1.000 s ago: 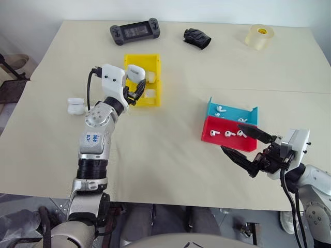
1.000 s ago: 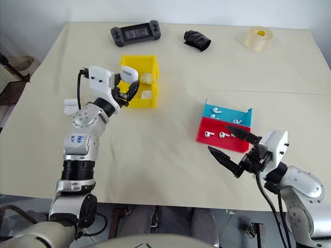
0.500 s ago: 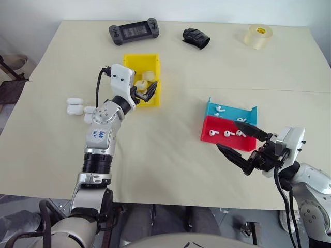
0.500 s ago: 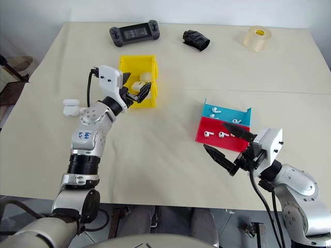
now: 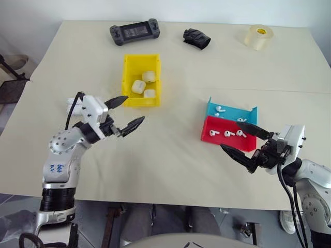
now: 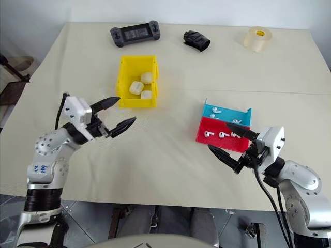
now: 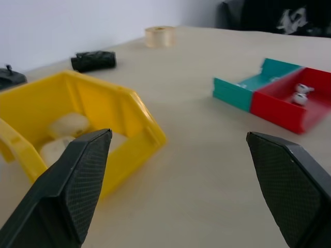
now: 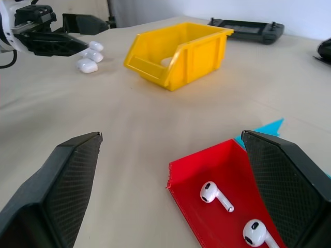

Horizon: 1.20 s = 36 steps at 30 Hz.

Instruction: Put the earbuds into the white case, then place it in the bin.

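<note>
Beige tabletop (image 5: 170, 155) stretches beneath us, and we take the bin (image 5: 128, 67) as our landmark. Our left gripper (image 5: 125, 113) hangs just in front of the bin's near left corner, its two black fingers spread wide with nothing between them. Three white cases (image 5: 137, 87) lie inside the bin, apart from those fingers. To the bin's left, behind our left wrist, more spare cases (image 8: 89, 56) sit on the table; from the head views the arm covers most of them, and we cannot tell how many there are. To the bin's right and nearer to us stand the blue tray (image 5: 230, 110) and the red tray (image 5: 221, 138), touching each other, with earbuds (image 5: 228, 134) in both. Further right of the bin, our right gripper (image 5: 247, 142) hovers at the red tray's near right corner, jaws gaping and empty; its upper finger hides part of the tray's contents. Beyond the bin lie a black game controller (image 5: 134, 32), a black crumpled object (image 5: 197, 37) we cannot identify, and a tape roll (image 5: 259, 35).

A second ago our left gripper was clenched on a white case above the bin; now that case rests in the bin, the fingers have let go, and the arm has pulled back toward us. Our right gripper has kept its place.
</note>
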Each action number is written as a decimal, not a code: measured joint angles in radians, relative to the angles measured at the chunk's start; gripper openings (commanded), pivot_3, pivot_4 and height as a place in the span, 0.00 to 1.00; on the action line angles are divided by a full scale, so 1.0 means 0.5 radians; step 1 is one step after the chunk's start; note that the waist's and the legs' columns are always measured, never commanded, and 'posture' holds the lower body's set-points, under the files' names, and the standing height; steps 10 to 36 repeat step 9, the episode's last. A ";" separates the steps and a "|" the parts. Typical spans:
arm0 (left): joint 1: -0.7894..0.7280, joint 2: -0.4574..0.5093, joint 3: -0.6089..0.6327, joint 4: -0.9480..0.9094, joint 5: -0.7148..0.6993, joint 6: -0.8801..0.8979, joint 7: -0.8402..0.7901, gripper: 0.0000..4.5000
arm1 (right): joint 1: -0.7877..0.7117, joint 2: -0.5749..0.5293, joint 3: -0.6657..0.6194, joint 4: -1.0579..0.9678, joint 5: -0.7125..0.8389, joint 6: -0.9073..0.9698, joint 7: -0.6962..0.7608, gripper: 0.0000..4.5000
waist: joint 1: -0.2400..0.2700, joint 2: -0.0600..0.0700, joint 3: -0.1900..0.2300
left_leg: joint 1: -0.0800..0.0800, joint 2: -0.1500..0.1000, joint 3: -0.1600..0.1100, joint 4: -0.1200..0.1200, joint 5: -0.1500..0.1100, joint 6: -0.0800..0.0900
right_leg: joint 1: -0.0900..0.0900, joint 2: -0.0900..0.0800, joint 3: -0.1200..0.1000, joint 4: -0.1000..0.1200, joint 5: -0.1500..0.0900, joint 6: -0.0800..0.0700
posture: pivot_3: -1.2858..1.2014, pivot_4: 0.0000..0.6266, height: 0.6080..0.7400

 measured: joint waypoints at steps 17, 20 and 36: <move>0.144 0.121 0.034 -0.053 -0.073 0.006 -0.168 0.99 | -0.054 -0.040 -0.030 0.144 -0.055 -0.022 0.118 1.00 | 0.001 0.000 0.000 | 0.000 0.001 -0.001 0.000 0.000 0.000 | 0.000 0.001 -0.001 0.000 0.000 0.000 | 0.52 0.24 1.00; 0.144 0.121 0.034 -0.053 -0.073 0.006 -0.168 0.99 | -0.054 -0.040 -0.030 0.144 -0.055 -0.022 0.118 1.00 | 0.001 0.000 0.000 | 0.000 0.001 -0.001 0.000 0.000 0.000 | 0.000 0.001 -0.001 0.000 0.000 0.000 | 0.52 0.24 1.00; 0.144 0.121 0.034 -0.053 -0.073 0.006 -0.168 0.99 | -0.054 -0.040 -0.030 0.144 -0.055 -0.022 0.118 1.00 | 0.001 0.000 0.000 | 0.000 0.001 -0.001 0.000 0.000 0.000 | 0.000 0.001 -0.001 0.000 0.000 0.000 | 0.52 0.24 1.00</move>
